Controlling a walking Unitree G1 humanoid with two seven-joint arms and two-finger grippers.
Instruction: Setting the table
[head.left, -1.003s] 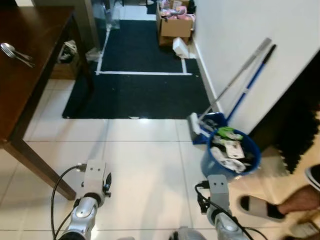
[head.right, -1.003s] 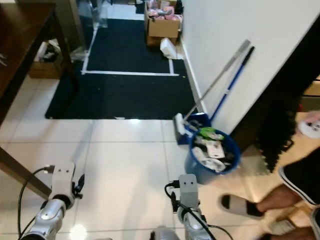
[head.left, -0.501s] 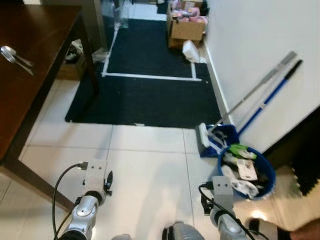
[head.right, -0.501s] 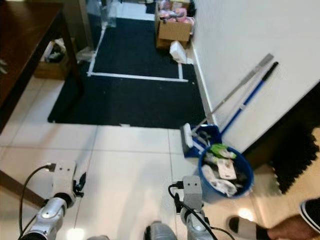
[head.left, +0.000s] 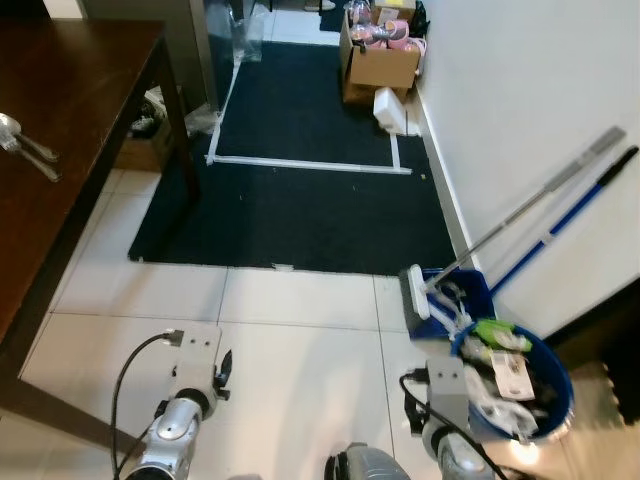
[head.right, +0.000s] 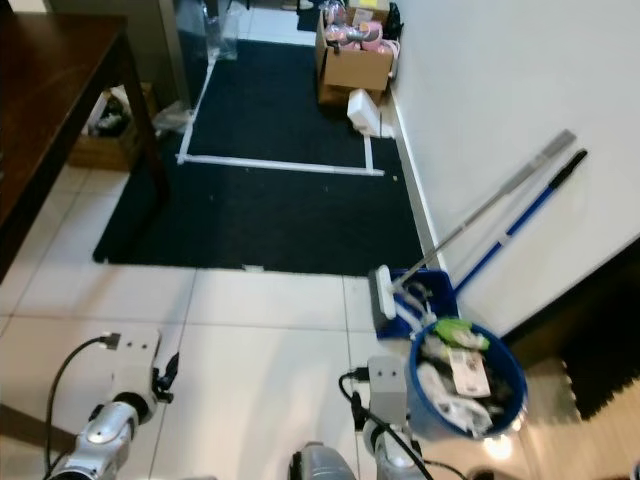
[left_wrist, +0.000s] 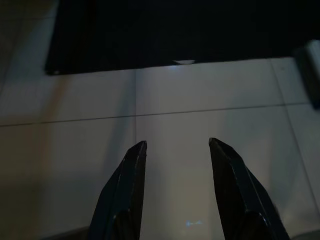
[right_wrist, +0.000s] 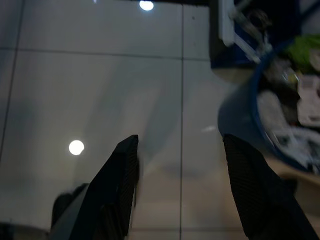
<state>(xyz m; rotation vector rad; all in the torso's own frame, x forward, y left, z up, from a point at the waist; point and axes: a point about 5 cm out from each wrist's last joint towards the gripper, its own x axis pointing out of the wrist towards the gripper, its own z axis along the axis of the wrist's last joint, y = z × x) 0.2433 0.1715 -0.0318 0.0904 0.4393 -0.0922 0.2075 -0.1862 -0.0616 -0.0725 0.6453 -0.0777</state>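
Observation:
A dark wooden table (head.left: 70, 130) stands at the left, with a spoon and fork (head.left: 25, 147) lying near its left edge. Both arms hang low over the white tiled floor. My left gripper (left_wrist: 176, 145) is open and empty, its fingers pointing at the tiles near the dark rug's edge. My right gripper (right_wrist: 177, 142) is also open with nothing between its fingers, close beside the blue bucket (right_wrist: 272, 115).
A black rug (head.left: 300, 200) covers the floor ahead. A blue bucket (head.left: 520, 385) full of rubbish sits at the right by the wall, with a dustpan (head.left: 440, 295) and two long handles (head.left: 560, 195) leaning there. Cardboard boxes (head.left: 378, 62) stand at the far end.
The camera has shifted forward: the bucket now sits lower right, the table looms larger. The person's sandalled foot seen a second ago has left the view.

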